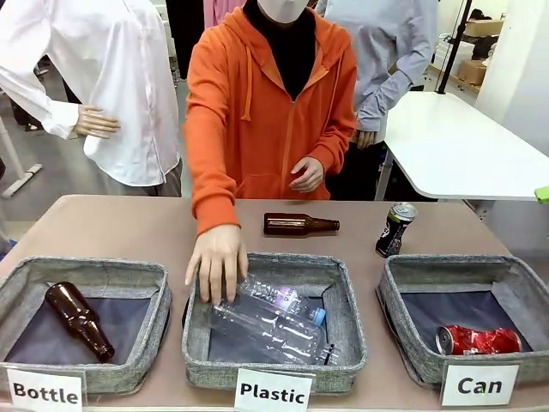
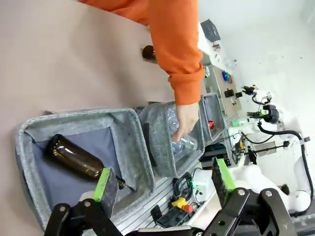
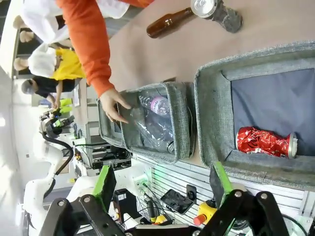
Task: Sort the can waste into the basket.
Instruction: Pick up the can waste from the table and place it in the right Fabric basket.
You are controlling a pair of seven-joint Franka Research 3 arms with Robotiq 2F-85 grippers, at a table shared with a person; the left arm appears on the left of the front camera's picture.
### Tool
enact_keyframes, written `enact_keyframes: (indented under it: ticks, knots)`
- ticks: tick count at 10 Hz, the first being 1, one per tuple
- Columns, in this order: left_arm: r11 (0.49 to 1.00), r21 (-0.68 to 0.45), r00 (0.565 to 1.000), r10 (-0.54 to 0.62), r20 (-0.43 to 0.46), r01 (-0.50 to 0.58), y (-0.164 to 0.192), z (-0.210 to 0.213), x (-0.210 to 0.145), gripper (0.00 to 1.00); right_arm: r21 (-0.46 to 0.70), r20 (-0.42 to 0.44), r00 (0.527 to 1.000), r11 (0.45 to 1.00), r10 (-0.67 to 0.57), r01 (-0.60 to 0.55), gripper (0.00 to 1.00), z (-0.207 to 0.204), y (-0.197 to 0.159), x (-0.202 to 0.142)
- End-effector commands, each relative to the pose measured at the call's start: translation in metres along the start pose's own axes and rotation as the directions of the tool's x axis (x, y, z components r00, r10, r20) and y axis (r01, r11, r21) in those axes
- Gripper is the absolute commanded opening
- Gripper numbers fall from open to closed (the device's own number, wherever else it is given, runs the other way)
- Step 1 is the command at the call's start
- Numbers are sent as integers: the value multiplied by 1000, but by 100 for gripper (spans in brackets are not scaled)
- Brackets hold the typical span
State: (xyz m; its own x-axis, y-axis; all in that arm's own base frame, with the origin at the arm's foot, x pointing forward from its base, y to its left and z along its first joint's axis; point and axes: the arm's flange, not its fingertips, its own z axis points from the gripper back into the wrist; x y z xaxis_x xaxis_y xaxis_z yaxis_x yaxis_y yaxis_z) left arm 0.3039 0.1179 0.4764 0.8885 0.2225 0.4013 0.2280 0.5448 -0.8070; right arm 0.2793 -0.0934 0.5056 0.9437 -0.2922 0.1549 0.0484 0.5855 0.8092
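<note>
- Right hand [image 3: 162, 178]: fingers spread wide, nothing between them. It hangs at the near side of the Can basket [image 3: 206, 98], clear of its rim.
- Left hand [image 2: 162, 177]: also spread and empty. It hangs over the near edge of the Bottle basket [image 2: 29, 147], touching nothing. A brown bottle [image 2: 74, 157] lies on that basket's floor.
- Red can [image 3: 266, 141]: crushed, on its side on the floor of the Can basket, close to the front wall. This one counts as sorted.
- Black can [image 1: 395, 229]: out on the tabletop [image 1: 129, 223], standing with a slight lean. It is just beyond the far left corner of the Can basket and apart from the wall. Not yet sorted.
- Person's hand [image 1: 217, 262]: reaches down at the far left corner of the Plastic basket [image 1: 347, 318], fingers on the clear bottles [image 1: 274, 322] lying there. It is well apart from both cans.
- Loose bottle [image 1: 298, 225]: brown glass, on its side on the tabletop behind the Plastic basket. It is not can waste.
- Progress, as judged: about halfway, with one can in and one can out.
- Left to do: grasp the black can, lift it over the basket wall and release it beside the red one.
- The right hand looks better placed, since the black can sits on its side of the tabletop.
- Watch point: the can's lean and round body could let it tip or roll if the fingers close off-centre.
</note>
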Motion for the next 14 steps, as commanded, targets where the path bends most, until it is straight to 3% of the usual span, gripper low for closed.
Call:
enact_keyframes:
  ticks: [1,10,11,12,13,14]
  knots:
    - [999,-10,999,-33,8,33,-11,3,-2,100,-7,-5,1000,1000,22,-22,100,0,0,-1]
    - [999,-10,999,-33,8,33,-11,3,-2,100,0,0,1000,1000,1,-1,100,0,0,0]
    - [999,-10,999,-33,8,33,-11,3,-2,100,-121,30,986,980,166,-161,100,2,15,-17]
    - [999,-10,999,-33,8,33,-11,3,-2,100,-152,17,910,900,414,-407,100,-19,17,5]
    - [999,-10,999,-33,8,33,-11,3,-2,100,-114,50,811,810,583,-575,100,-44,9,35]
    - [999,-10,999,-33,8,33,-11,3,-2,100,-136,61,738,738,672,-660,100,-65,-7,59]
